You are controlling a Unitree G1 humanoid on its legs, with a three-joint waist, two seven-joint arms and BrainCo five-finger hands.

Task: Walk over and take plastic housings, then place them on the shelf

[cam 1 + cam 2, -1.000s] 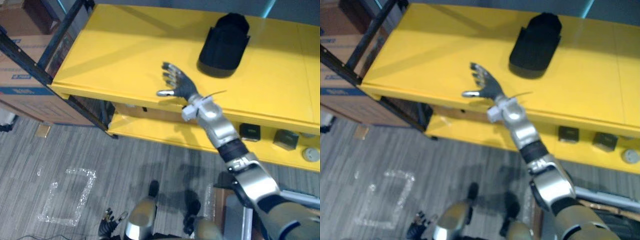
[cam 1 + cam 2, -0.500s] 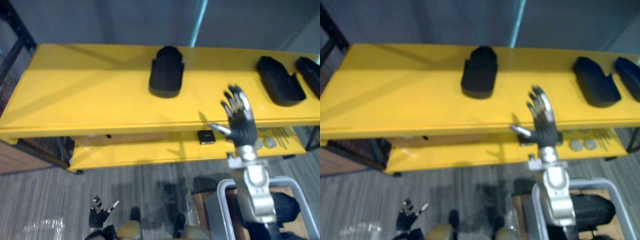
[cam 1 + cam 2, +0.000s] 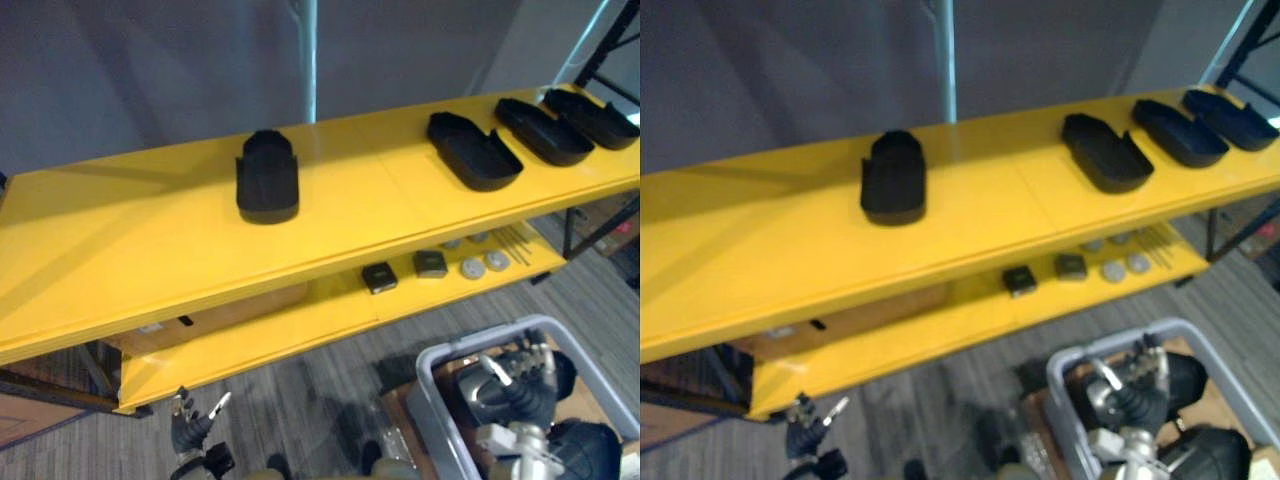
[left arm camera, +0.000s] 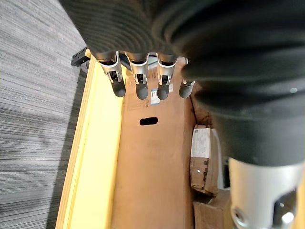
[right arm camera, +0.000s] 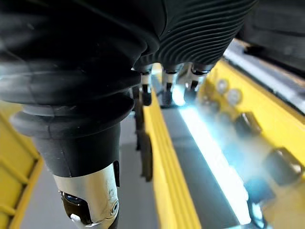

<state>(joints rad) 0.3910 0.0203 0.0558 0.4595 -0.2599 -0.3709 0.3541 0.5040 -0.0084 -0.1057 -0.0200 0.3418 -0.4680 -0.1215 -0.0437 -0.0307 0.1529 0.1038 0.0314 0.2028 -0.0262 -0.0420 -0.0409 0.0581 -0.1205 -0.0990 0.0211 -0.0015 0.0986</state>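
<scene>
Several black plastic housings lie on the yellow shelf top: one alone near the middle, and three more in a row toward the far right. My right hand hangs open over a grey bin at the lower right, holding nothing. Dark housings lie in that bin beside the hand. In the right wrist view its fingers point along the shelf edge. My left hand hangs open low at the left, its fingers straight, with nothing in it.
The lower yellow shelf carries two small black boxes, round silver discs and a cardboard box. A dark rack upright stands at the far right. Grey carpet lies before the shelf.
The view has swung right along the shelf. My right hand has come back off the shelf top and dropped to the grey bin. The left hand stays low.
</scene>
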